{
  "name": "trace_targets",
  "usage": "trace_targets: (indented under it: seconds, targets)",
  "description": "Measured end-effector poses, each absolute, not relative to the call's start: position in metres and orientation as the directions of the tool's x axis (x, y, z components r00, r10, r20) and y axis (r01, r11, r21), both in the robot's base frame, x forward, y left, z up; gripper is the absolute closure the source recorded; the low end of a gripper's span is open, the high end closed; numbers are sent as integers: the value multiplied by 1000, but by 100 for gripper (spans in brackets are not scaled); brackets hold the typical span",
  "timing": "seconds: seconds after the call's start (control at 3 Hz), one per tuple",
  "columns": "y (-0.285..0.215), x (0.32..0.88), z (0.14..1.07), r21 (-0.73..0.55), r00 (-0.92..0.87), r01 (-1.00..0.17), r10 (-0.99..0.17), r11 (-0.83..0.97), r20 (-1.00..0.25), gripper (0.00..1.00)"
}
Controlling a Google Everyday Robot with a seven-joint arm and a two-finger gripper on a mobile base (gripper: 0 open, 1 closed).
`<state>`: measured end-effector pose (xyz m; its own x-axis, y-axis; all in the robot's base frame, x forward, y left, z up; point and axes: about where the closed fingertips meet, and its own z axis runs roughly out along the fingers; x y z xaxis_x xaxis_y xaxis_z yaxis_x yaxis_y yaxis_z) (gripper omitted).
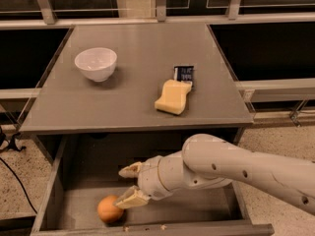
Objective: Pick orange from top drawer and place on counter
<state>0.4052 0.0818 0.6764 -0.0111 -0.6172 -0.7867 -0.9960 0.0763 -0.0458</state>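
1. One end effector (123, 188) reaches into the open drawer from the right. Its two pale fingers (132, 169) are spread apart, one above the other, with nothing between them.
2. The lower finger slants down to the left. Its tip lies at the upper right edge of the orange (109, 209); whether it touches the fruit I cannot tell. The upper finger points left, above the orange and clear of it.
3. There is one orange. It sits on the drawer floor near the front left, close to the front panel and a little apart from the left wall. It is round, so it has no long axis and no facing that can be told.
4. One thick white arm (236, 168) runs from the end effector up and off to the right, crossing the drawer's right half and hiding part of its floor.
5. One drawer (49, 195) is pulled out under the counter (138, 102). It is grey and shallow, with low side walls.
6. The counter's front edge hangs over the back of the drawer, just above the arm.
7. Three things stand on the counter:
   - one white bowl (96, 63), upright, at the back left;
   - one pale yellow sponge (172, 97), right of centre, its long axis running front to back;
   - one small dark packet (184, 73), touching the sponge's far end.
8. One black cable (11, 168) lies on the speckled floor to the left.
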Motion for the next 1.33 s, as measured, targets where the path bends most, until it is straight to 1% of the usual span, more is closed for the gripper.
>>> trace_targets:
  seconds: [0.33, 1.33]
  targets:
    - [86, 401, 673, -36, -14, -997, -611, 69, -792, 29]
    - [104, 392, 662, -12, -22, -998, -583, 54, -812, 34]
